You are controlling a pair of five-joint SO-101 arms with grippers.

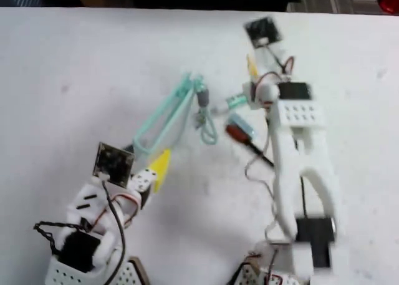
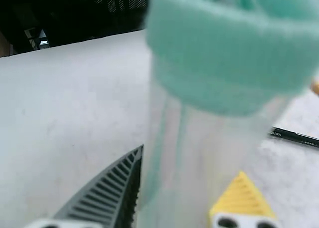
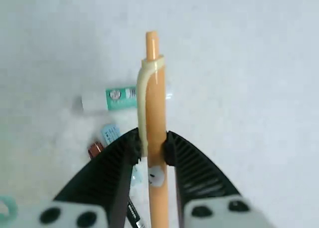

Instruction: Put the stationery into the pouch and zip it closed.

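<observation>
The pouch, clear with a mint-green trim, stands on its edge on the white table, running from the left arm's end up toward the middle of the table. We see a looped cord of the same green trailing from its far end, near the loose stationery. The left gripper sits at the pouch's near end. From the left wrist, we see the green band and the clear wall rise between its grey finger and its yellow finger, which press in on the pouch from either side. The right gripper is above the far part of the table, beyond the pouch's far end, and its two dark fingers are clamped on an orange pen. The pen stands straight out past the fingertips, with its clip facing the camera and its button end farthest out. We make out this pen in the high view as a small yellow-orange sliver at the gripper. Between the right arm and the pouch's far end, several things lie on the table. These are a white tube with a green label, a blue eraser just beside a red piece, and a black pen slanting away from that red piece toward the arm's base. We cannot tell what the red piece is.
</observation>
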